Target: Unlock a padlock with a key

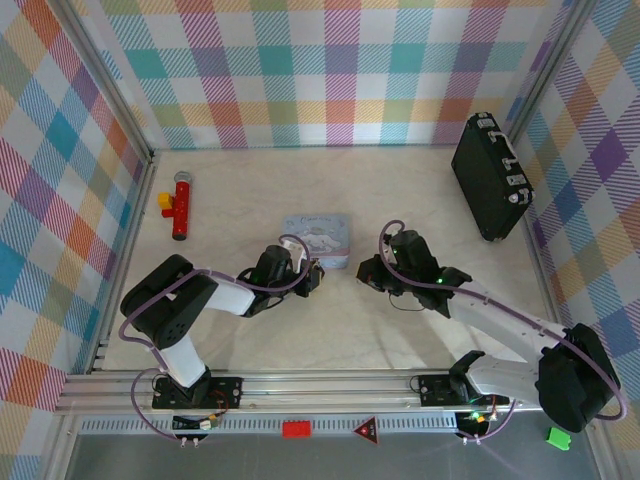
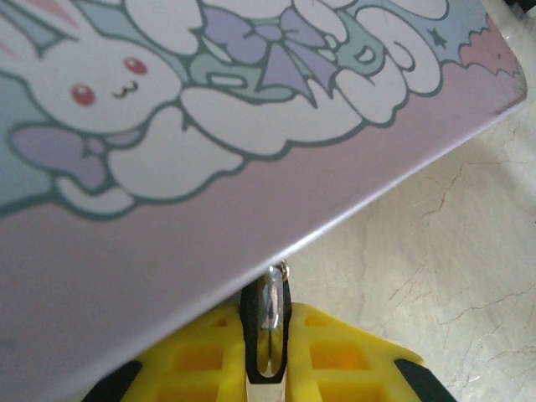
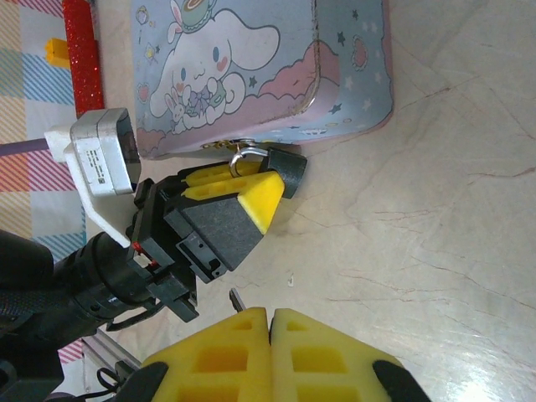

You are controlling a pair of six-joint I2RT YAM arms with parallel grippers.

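Nearest, on the near side of the tin box, the right gripper (image 3: 270, 316) hangs with its yellow fingers pressed flat together. A thin metal sliver pokes out beside one fingertip. I take it for the key (image 3: 237, 299), though too little of it shows to be sure. This gripper is apart from the box and short of the lock.

Right at the box's near edge, the left gripper (image 3: 251, 182) is pinched narrow on the padlock (image 3: 286, 170). The dark body juts past the fingertips and the silvery shackle stands between the pads, hard against the box's rim. Whether the shackle is hooked through the box's clasp I cannot tell.

As I judge it, the groundwork is done: the lock is steadied and the key is in hand. The real work is left, which is to line the key up with the keyhole, push it in and turn it so the shackle springs. The shackle looks closed, and which way the keyhole faces is hidden.

The box crowds the lock from the far side and the left fingers cover much of the body, so the approach looks tight. Well to the left of the box lies a red toy (image 1: 181, 206) with a yellow block (image 1: 164, 203) touching it. Far to the right of the box a black case (image 1: 490, 177) stands by the wall. Neither is in the way
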